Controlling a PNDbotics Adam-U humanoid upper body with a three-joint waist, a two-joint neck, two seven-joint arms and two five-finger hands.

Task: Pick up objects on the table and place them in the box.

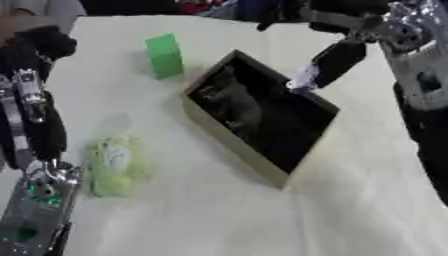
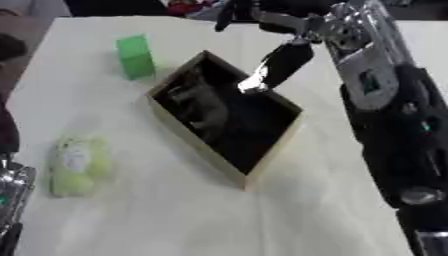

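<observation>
Nearest, the left hand (image 1: 39, 125), whether spread or curled I cannot tell, sits just left of the pale green bundle (image 1: 115, 165); the right hand (image 2: 278, 65), fingers straight, hangs over the box (image 2: 262, 160)

The table (image 1: 350, 210) is cream-white. The block (image 1: 164, 56) is bright green. The box (image 1: 229, 145) has tan walls and a black inside. The soft lump (image 1: 115, 165) is pale yellow-green with a whitish patch.
</observation>
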